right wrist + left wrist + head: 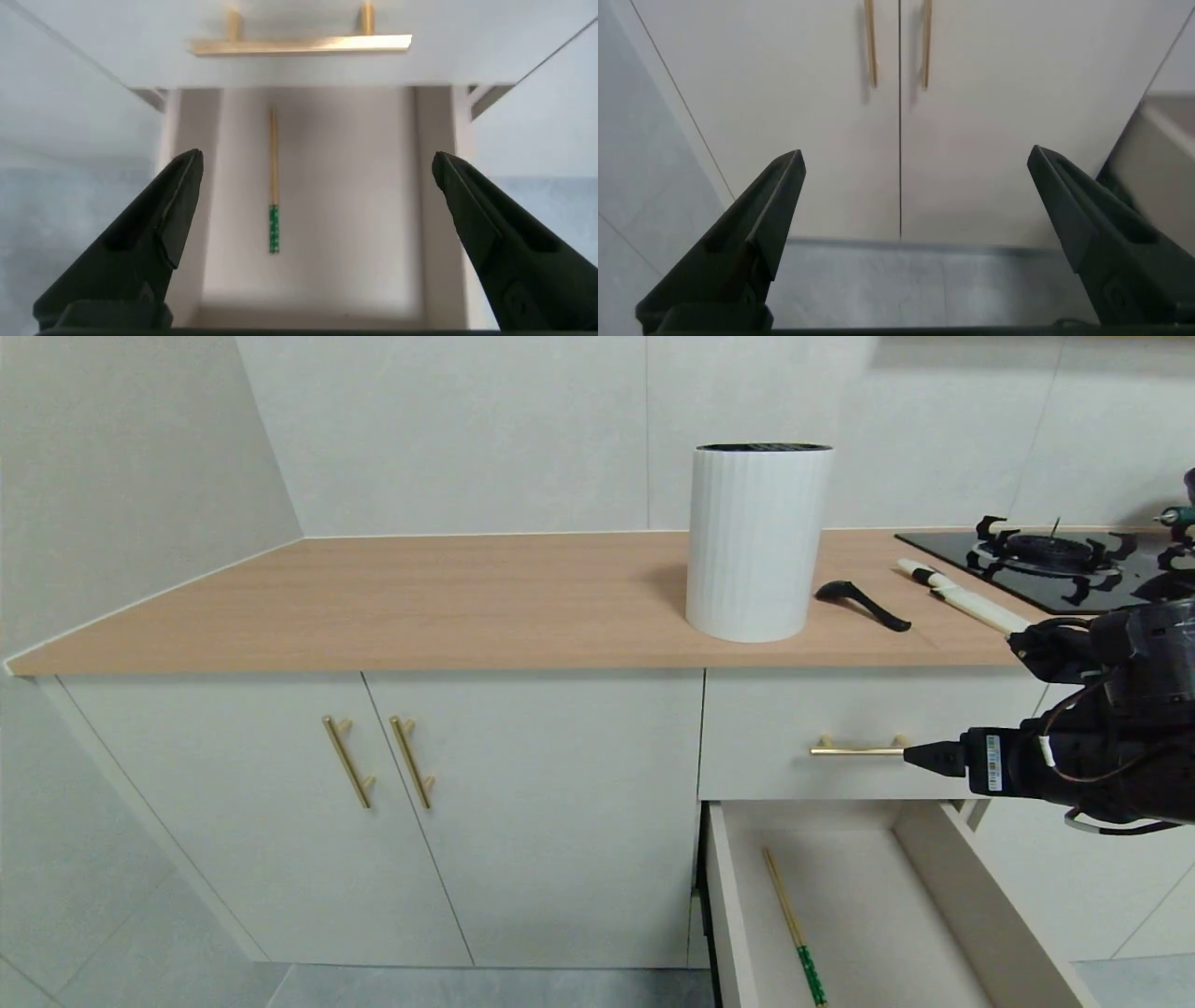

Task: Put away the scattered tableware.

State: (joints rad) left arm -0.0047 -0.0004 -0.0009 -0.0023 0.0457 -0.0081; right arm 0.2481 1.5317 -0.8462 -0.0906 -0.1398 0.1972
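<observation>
- Your right gripper (315, 159) hangs spread wide and empty over the open drawer (355, 205). Its wrist view looks straight down on the green-tipped chopstick (273, 187) lying on the drawer floor, below a gold handle (299, 45).
- The head view gives you the counter: a black spoon (861, 602) and a white-handled knife (962, 597) lie beside the white holder (756, 541).
- Your left gripper (914, 154) is spread, empty, facing the cabinet doors (990, 140).

White ribbed canister (756, 541), black spoon (864, 604), green-tipped chopstick (794, 926)
</observation>
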